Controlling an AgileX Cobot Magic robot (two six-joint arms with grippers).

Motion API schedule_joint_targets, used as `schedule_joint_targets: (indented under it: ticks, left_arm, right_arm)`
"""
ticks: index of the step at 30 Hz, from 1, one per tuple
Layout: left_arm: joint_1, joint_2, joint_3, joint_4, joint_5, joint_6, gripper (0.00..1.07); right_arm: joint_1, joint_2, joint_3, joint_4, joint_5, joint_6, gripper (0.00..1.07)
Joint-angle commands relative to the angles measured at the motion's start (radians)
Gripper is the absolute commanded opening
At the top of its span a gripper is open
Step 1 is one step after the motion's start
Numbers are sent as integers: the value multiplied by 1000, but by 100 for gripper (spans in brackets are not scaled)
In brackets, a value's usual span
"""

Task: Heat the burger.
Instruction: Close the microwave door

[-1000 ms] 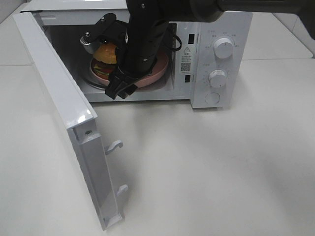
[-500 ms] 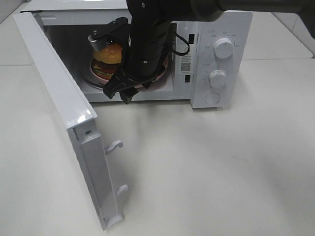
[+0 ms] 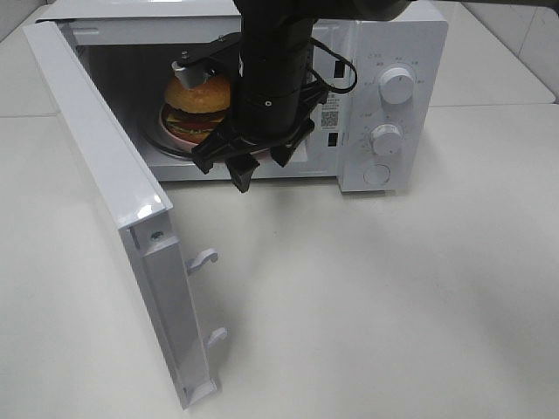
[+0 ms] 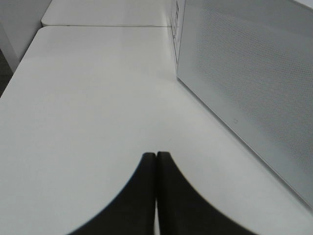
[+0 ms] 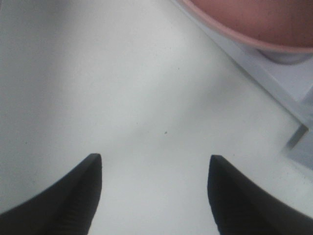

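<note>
The burger (image 3: 196, 98), golden bun over lettuce, cheese and tomato, sits on a pink plate (image 3: 172, 128) inside the open microwave (image 3: 384, 52). My right gripper (image 3: 248, 168) hangs just outside the cavity's front sill, apart from the burger. In the right wrist view the right gripper (image 5: 154, 169) is open over the white table with nothing between its fingers, and the pink plate's rim (image 5: 234, 27) shows ahead. The left gripper (image 4: 156, 159) is shut and empty, low over the table beside the outer face of the microwave door (image 4: 244, 93). The exterior view does not show the left gripper.
The microwave door (image 3: 105, 183) swings wide open to the left, its latch hooks (image 3: 203, 258) jutting out. Two knobs (image 3: 397, 85) and a round button (image 3: 376, 174) sit on the control panel at right. The white table (image 3: 393, 297) spreads in front.
My right arm has backed out of the microwave cavity toward the front and right, gripper still open. The burger stays on the plate and now shows more fully.
</note>
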Motion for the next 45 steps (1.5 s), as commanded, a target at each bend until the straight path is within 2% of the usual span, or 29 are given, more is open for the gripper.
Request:
schedule_joint_targets:
  ticks: [1,9,16,19,25,33,36,38,45]
  left_arm:
    - [1,-20,1,-3,-14,1,0]
    - [1,-20,1,-3,-14,1,0]
    - [1,-20,1,-3,-14,1,0]
    - [1,-20,1,-3,-14,1,0]
    - [1,-20,1,-3,-14,0,0]
    - [1,-20,1,-3,-14,0,0]
    - [1,-20,1,-3,-14,0,0]
    - [1,-20,1,-3,-14,0,0]
    - [1,-20,1,-3,-14,0,0]
  right_arm:
    - [-3,-19,-7,18,95,33,60]
    - [-3,-20,-7,32,227,81,60]
    - [-3,-20,-7,56,227,120,60]
    - [-4,-30,1,103,227,144,60]
    - [-4,-89,54,133,227,144,60]
    - [-7,-204,152,56,227,145,60]
    - [-32,-241,183,48,227,157,60]
    - [-100,-294,231,50,227,167,60]
    - [-223,-399,322,48,226,174,60]
